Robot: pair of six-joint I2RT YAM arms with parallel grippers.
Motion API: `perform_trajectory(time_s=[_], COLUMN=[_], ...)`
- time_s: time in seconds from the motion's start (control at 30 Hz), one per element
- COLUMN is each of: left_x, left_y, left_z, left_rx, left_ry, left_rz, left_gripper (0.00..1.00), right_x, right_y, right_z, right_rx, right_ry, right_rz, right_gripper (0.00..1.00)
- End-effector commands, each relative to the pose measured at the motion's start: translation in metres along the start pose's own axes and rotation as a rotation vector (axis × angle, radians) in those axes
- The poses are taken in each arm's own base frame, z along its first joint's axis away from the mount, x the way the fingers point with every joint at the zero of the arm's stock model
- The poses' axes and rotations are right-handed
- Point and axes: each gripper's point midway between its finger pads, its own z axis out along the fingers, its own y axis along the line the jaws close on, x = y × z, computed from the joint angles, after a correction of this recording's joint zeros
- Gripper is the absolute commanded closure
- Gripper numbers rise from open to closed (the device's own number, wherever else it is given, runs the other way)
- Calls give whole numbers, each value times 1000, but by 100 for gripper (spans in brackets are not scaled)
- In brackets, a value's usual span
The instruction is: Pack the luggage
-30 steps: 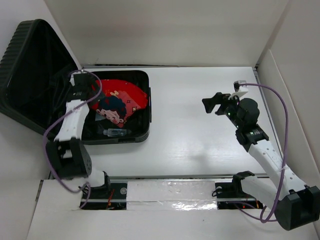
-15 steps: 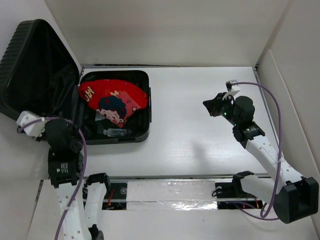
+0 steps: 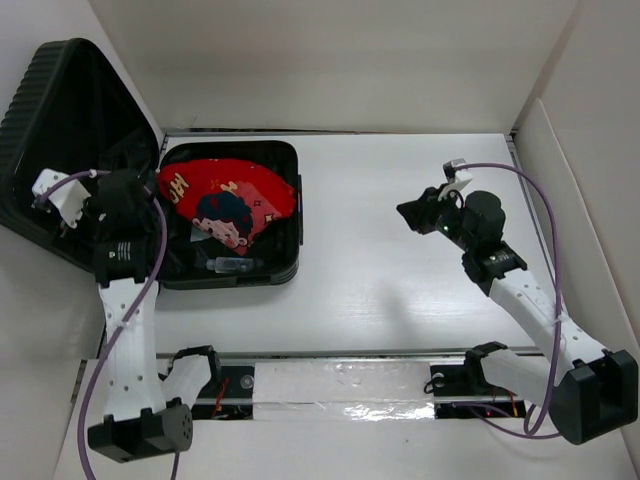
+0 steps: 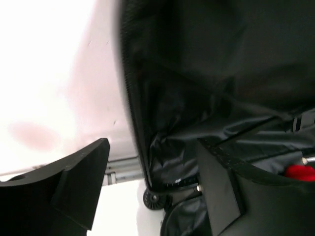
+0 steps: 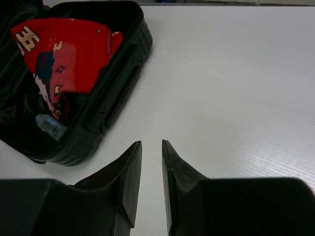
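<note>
R gripper [image 5: 151, 143] hangs over bare white counter [image 5: 236, 73], fingers nearly together w/ a thin gap, nothing btwn. Open black luggage [image 5: 106, 115] sits twd counter's far-left corner. Red printed cloth [image 5: 64, 54] lies inside, w/ a small clear item [image 5: 49, 125] just beside it.

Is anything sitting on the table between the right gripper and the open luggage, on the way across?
Nothing visible. Between the right gripper and the luggage there is only bare white table. The right wrist view shows the same open stretch up to the case's ribbed side wall, and the gripper holds nothing.
</note>
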Motion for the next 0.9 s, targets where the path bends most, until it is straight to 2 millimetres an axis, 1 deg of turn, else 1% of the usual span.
perform_trajectory(time_s=[0.0,0.07,0.1,0.13,0.2,0.23,0.27,0.3,0.33,0.4,0.47,0.53,0.57,0.6,0.67,0.73,0.8,0.87], left_x=[-33,-34,-32,-29,-18,-8,0,8,23,35,34,30,20,16,11,13,13,17], left_y=[11,7,6,6,5,10,10,13,15,16,8,5,-1,-3,-9,-15,-14,-17], left_z=[1,4,5,8,11,16,18,21,25,30,33,34,34,34,34,34,33,32], left_rx=[-92,-105,-102,-113,-123,-140,-119,-124,-131,-136,-115,-129,-127,-124,-106,-77,-74,-37], left_ry=[-83,-97,-97,-94,-83,-69,-51,-43,-35,-19,-17,-7,-12,-12,-7,3,2,17], left_rz=[40,58,87,95,111,134,133,138,174,196,195,207,190,187,170,149,141,133], left_gripper=[35,39,46,48,49,49,48,49,49,48,50,60,65,72,81,100,100,100], right_x=[-29,-30,-30,-29,-28,-27,-25,-27,-27,-28,-28,-28,-28,-28,-25,-22,-22,-18], right_y=[9,7,7,10,8,7,5,4,3,3,7,7,6,6,4,2,0,-2], right_z=[1,1,1,1,2,2,3,3,3,1,0,1,1,2,5,7,9,12], right_rx=[-13,-4,-4,-12,0,7,14,23,26,31,20,21,23,25,28,34,40,48], right_ry=[-71,-68,-68,-65,-63,-59,-47,-50,-49,-50,-55,-55,-56,-53,-43,-34,-31,-21], right_rz=[-54,-57,-59,-61,-59,-61,-58,-61,-62,-62,-65,-67,-67,-66,-63,-61,-58,-54], right_gripper=[71,70,70,70,70,70,70,70,70,70,70,70,70,70,70,70,70,70])
